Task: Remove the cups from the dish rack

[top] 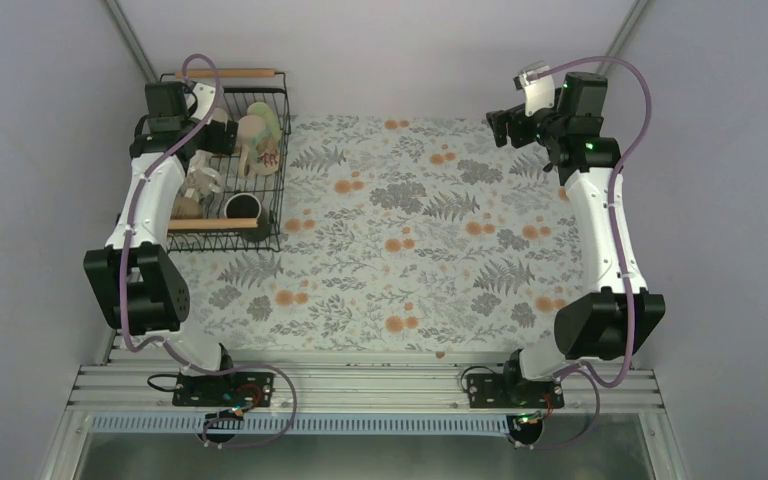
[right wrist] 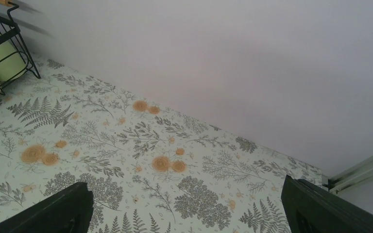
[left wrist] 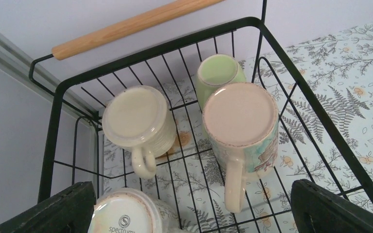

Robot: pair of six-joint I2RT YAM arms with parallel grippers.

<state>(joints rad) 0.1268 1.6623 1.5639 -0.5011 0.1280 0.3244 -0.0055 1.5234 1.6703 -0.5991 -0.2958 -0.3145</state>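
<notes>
Left pincer [left wrist: 194, 208], fingers wide apart, hangs over the rack [left wrist: 150, 52] at the top view's upper left. Right pincer [right wrist: 187, 208], also apart, hovers upper right above the bench [right wrist: 175, 145]. The mugs are all inside the rack, bottoms showing, and the tall mug [left wrist: 240, 121] is dead ahead. This looks like the reaching step; next, descend and clamp on that mug's wall.

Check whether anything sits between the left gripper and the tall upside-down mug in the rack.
Nothing visible does: the open left gripper hangs over the tall mug. The pale green mug sits close behind it.

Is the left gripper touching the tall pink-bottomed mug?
Apart. In the left wrist view the left gripper is open, its fingers clear of the mug, rack wire showing between.
</notes>
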